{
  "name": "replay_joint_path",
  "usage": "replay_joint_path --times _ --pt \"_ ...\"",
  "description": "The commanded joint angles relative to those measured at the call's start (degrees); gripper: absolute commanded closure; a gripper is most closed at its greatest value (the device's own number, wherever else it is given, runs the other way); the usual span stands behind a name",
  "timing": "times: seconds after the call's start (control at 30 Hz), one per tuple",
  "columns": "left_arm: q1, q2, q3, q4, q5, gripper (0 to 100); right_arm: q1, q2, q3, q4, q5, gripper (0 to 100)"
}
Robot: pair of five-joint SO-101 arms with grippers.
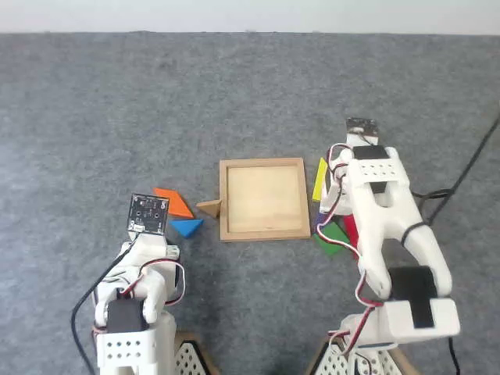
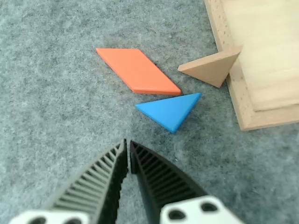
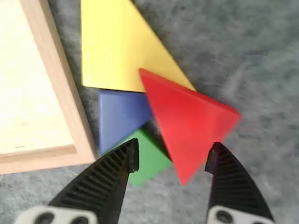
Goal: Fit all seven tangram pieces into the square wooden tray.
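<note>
Red tri (image 3: 189, 123) btwn jaws of R gripper (image 3: 174, 153) (spread wide).

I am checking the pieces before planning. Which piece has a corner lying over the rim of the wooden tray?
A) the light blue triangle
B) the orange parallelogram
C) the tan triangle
C: in the left wrist view one corner of the tan triangle overlaps the rim of the wooden tray.

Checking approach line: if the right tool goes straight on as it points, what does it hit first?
Most likely the red triangle: it lies dead ahead of the open right tool, between its jaws. Depth is unclear.
</note>
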Motion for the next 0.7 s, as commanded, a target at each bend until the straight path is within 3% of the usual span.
replay_joint_path --times 0.0,0.1,0.4,0.67 --pt "-0.3 -1.1 -0.5 0.3 0.5 99 7.0 -4.8 -1.6 3.6 3.7 68.5" --pt "-0.3 -1.1 -0.5 0.3 0.5 99 11.6 -4.0 -1.5 2.9 4.8 60.8" --pt "-0.3 -1.1 -0.5 0.3 0.5 99 7.4 11.9 -1.5 1.3 4.4 60.1" --pt "-0.3 -1.1 -0.5 0.3 0.4 99 20.0 10.2 -1.5 2.2 4.7 60.1"
